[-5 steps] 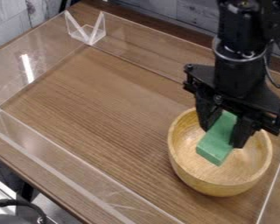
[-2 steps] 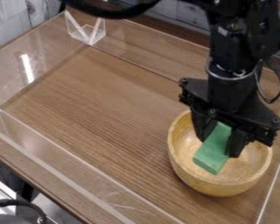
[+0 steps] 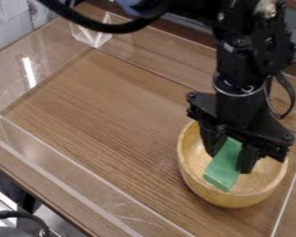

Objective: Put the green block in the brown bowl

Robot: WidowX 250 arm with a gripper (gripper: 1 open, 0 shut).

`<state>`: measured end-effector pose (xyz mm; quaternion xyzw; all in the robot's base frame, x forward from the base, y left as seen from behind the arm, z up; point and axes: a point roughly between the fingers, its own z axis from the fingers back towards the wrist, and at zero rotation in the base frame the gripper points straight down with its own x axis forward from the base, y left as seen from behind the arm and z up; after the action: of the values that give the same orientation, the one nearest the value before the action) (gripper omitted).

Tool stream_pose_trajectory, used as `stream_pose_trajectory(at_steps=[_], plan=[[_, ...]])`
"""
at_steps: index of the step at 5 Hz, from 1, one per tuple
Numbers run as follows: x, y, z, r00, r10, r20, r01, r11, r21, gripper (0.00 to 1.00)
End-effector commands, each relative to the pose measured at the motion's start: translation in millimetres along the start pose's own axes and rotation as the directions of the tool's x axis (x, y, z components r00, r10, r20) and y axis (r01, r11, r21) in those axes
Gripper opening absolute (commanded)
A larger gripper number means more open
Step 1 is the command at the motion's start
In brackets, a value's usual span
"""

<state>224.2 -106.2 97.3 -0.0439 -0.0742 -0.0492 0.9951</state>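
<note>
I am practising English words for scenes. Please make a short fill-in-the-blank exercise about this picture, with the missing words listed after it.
1. The gripper is shut on the ____ block.
2. The block hangs inside the rim of the wooden ____.
3. The bowl stands on a ____ table.

Missing words: green; bowl; wooden

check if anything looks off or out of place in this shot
Nothing stands out. The green block hangs tilted between the gripper's fingers, inside the rim of the brown bowl, which sits upright on the wooden table. No spills or damage show.
</note>
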Motion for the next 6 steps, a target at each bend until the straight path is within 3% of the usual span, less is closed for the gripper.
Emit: stream_pose_trajectory(at_steps=[1,5,6], plan=[[4.8,0.1,5.9,0.999,0.006,0.035,-0.006,1.0,-0.012,0.0],[2.6,0.8,3.2,0.999,0.033,0.039,-0.032,0.999,-0.026,0.0],[3.8,4.6,1.8,0.999,0.041,0.034,-0.04,0.999,-0.026,1.0]])
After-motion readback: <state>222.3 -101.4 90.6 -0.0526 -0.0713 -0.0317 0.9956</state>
